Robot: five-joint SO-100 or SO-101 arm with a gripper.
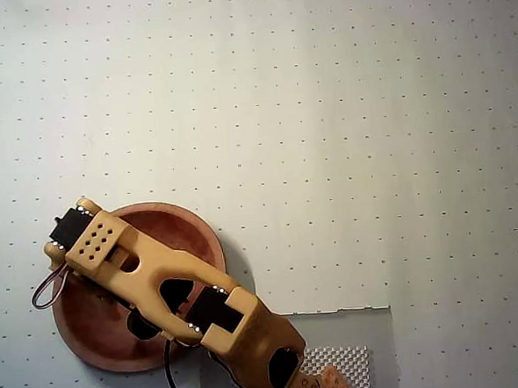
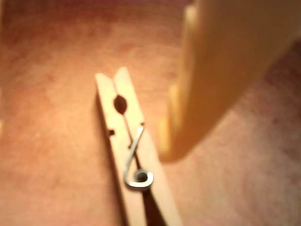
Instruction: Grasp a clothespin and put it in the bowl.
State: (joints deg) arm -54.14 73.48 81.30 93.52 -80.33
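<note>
The clothespin, pale wood with a coiled metal spring at its middle, lies flat on the reddish floor of the bowl. My arm reaches over the bowl on the dotted counter. My gripper stands spread, one finger beside the clothespin, not touching it.

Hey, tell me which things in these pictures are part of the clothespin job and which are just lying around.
Part of the job:
- clothespin, lying on the reddish-brown floor of the bowl in the wrist view
- bowl
- end effector, one blurred finger beside the clothespin, not gripping it

Just lying around:
- dotted mat
- textured grey pad by the arm's base
</note>
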